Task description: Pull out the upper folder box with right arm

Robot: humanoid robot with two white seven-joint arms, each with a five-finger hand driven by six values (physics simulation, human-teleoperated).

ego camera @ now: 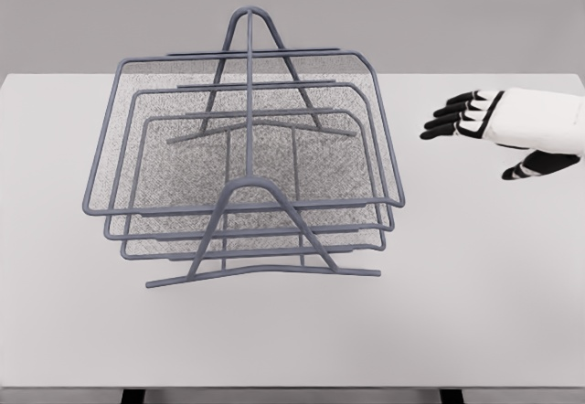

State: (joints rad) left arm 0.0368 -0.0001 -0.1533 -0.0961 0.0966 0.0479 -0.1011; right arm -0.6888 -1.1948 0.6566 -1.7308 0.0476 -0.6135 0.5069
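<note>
- So far nothing of the pull appears done: the upper folder box (183,134) sits stacked squarely over the two trays below it, its edges lined up with theirs inside the rack (249,102).
- The right hand (494,130) hovers over the table (475,294) to the right of the rack, well apart from it and touching nothing.
- Its fingers (448,116) are released: stretched out loosely toward the rack, the thumb hanging separately below, with nothing between them.
- The left arm is out of view.
- Left to do, as a judgement: bring the hand to the top tray's rim, close on it, and draw the tray out of the frame.
- The trays are grey wire mesh floors bordered by thicker rounded rod, each a shallow rectangle with curved corners; the mesh reads as fine and see-through.
- The rack is bent grey rod, forming an arched loop at the near end and another at the far end, joined by a central level bar along the top.
- The table is a flat, matt, pale grey slab, and the hand is smooth white shell with black finger segments.
</note>
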